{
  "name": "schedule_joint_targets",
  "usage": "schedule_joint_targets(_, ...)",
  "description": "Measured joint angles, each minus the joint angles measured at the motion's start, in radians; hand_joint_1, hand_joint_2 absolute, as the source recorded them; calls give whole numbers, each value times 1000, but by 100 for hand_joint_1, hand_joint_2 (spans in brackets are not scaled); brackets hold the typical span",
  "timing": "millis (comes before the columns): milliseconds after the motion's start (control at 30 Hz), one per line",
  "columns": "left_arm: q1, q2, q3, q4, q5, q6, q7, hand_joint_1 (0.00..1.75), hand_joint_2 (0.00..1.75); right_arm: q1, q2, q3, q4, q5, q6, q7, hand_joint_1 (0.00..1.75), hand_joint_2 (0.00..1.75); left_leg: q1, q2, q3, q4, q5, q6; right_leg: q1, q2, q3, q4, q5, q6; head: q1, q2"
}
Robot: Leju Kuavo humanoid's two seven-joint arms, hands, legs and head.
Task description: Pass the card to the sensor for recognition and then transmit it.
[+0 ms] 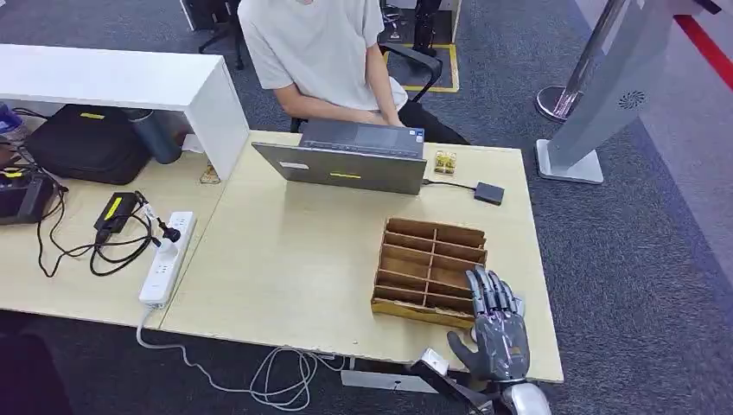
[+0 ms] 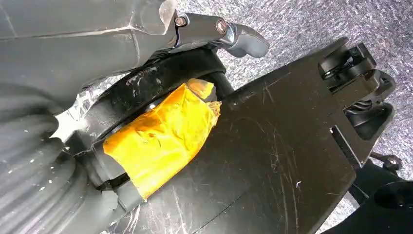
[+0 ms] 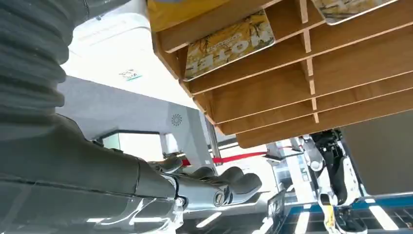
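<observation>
My right hand [image 1: 497, 324] lay at the near right corner of the surface [image 1: 285, 259], fingers [image 1: 488, 290] extended and slightly spread, holding nothing. The fingertips reached the near right edge of the wooden slotted rack [image 1: 428, 270]; whether they touched it I could not tell. In the right wrist view the hand [image 3: 214, 187] appeared empty, fingers stretched out beside the rack [image 3: 311, 87]. A patterned card [image 3: 229, 44] sat in one rack compartment, apart from the fingers, and a second card [image 3: 350, 9] was cut off by the frame edge. From the head view the compartments' contents could not be made out. My left hand [image 2: 219, 34] hung over grey carpet; its fingers looked curled in, with nothing held. Beyond the rack stood a laptop [image 1: 350, 160] with a person [image 1: 320, 52] seated behind it, and a small black box [image 1: 489, 193] lay just right of the laptop, well apart from my right hand.
</observation>
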Motion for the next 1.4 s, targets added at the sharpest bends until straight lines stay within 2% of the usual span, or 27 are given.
schedule_joint_targets(200, 0, 0, 0, 0, -5, -2, 0, 0, 175, -58, 22, 23, 78, -16, 0, -3, 0, 175, 0, 0, 0, 0, 0, 0, 0, 0, 0, 0, 0, 0, 0, 0)
schedule_joint_targets(400, 0, 0, 0, 0, -4, -3, 0, 0, 175, -69, 29, 31, 118, -28, 0, -3, 0, 175, 0, 0, 0, 0, 0, 0, 0, 0, 0, 0, 0, 0, 0, 0)
schedule_joint_targets(1067, 0, 0, 0, 0, -4, -3, 0, 0, 175, -79, 35, 51, 154, -37, 0, 1, 0, 175, 0, 0, 0, 0, 0, 0, 0, 0, 0, 0, 0, 0, 0, 0)
schedule_joint_targets(1100, 0, 0, 0, 0, -4, -3, 0, 0, 175, -78, 35, 51, 153, -37, 0, 1, 175, 175, 0, 0, 0, 0, 0, 0, 0, 0, 0, 0, 0, 0, 0, 0)
schedule_joint_targets(1400, 0, 0, 0, 0, -4, -2, -2, 0, 175, -68, 35, 53, 148, -87, -8, -21, 175, 175, 0, 0, 0, 0, 0, 0, 0, 0, 0, 0, 0, 0, 0, 0)
